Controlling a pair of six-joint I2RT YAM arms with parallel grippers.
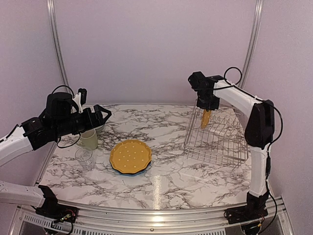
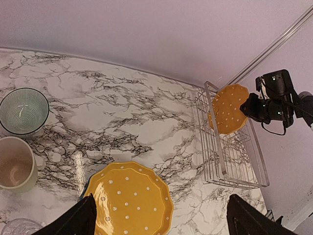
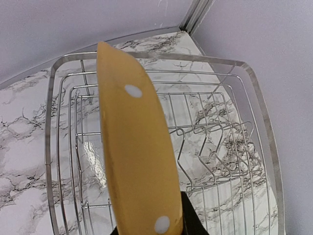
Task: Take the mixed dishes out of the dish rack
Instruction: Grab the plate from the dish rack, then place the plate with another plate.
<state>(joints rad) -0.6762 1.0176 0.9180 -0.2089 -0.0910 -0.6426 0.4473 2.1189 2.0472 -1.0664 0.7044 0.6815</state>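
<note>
Dishes at the tabletop's nine o'clock side, as we see them: a small ribbed bowl (image 2: pixel 23 110), a pale mug (image 1: pixel 89 139) and a clear glass (image 1: pixel 84 157). The left fingers (image 1: pixel 105 114) hover by the bowl, spread wide and empty. Near the centre a yellow dotted plate (image 1: pixel 130 155) lies on a blue plate (image 1: pixel 141 172). At three o'clock stands the wire dish rack (image 1: pixel 221 143). Over its twelve o'clock end, the right fingers (image 1: pixel 207 109) pinch another yellow plate (image 1: pixel 206 119) upright by its rim.
</note>
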